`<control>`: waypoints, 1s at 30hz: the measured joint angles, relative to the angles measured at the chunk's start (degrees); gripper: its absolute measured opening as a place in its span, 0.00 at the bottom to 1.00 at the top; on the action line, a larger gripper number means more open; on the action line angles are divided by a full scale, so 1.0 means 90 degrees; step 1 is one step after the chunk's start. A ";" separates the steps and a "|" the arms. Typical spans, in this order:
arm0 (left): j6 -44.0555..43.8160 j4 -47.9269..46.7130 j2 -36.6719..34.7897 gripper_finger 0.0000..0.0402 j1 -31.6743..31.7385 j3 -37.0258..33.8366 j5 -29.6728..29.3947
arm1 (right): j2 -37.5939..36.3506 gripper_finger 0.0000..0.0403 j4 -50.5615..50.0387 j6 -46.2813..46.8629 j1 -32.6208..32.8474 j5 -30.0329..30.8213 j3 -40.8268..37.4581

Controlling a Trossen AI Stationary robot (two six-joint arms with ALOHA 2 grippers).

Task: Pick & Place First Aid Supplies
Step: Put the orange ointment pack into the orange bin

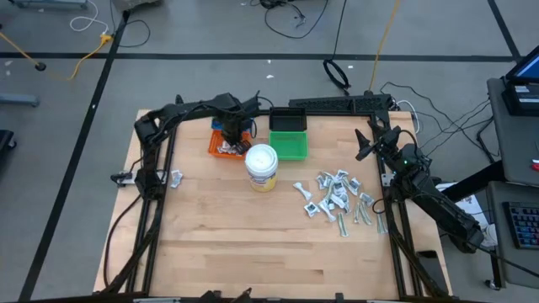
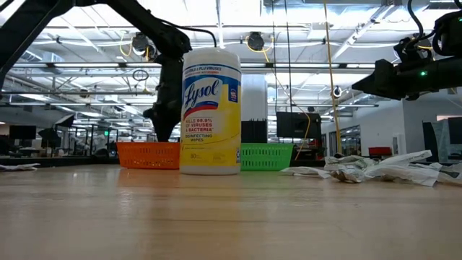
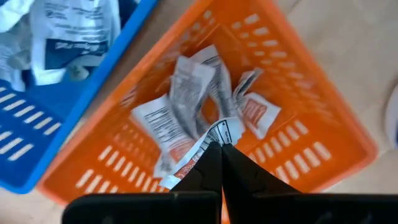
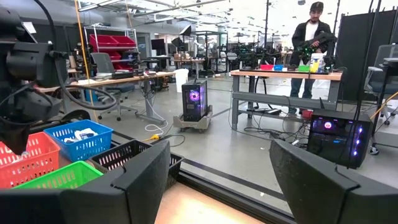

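Left wrist view: left gripper [image 3: 221,149], fingers together on a packet [image 3: 214,134], hangs over the orange bin [image 3: 323,152]; release seems next, while the right gripper [image 4: 217,174] waits, fingers apart, beyond the loose supplies [image 1: 337,195].

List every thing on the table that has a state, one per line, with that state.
Left hand: shut, over the orange bin, pinching a packet's edge.
Right hand: open, empty, raised above the table's right side.
Orange bin: holds several packets.
Blue bin: holds packets.
Green bin: looks empty.
Wipes jar: upright, lid on.
Packet pile: loose on the table.
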 joint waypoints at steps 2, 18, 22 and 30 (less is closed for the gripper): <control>-0.0075 0.0088 0.0012 0.01 -0.0031 0.0000 0.0012 | 0.0000 0.68 0.0000 0.0000 0.0002 0.0000 -0.0002; -0.1541 -0.0111 -0.0451 0.50 0.0143 0.0000 -0.0006 | 0.0001 0.67 0.0000 0.0001 0.0000 0.0000 -0.0001; -0.2057 -0.0422 -0.0815 0.57 0.0211 0.0000 -0.0001 | 0.0002 0.67 0.0000 0.0002 0.0000 0.0000 0.0000; -0.3227 -0.0460 -0.1989 0.58 -0.0243 -0.0979 -0.0301 | 0.0002 0.67 0.0000 0.0001 0.0002 -0.0001 -0.0002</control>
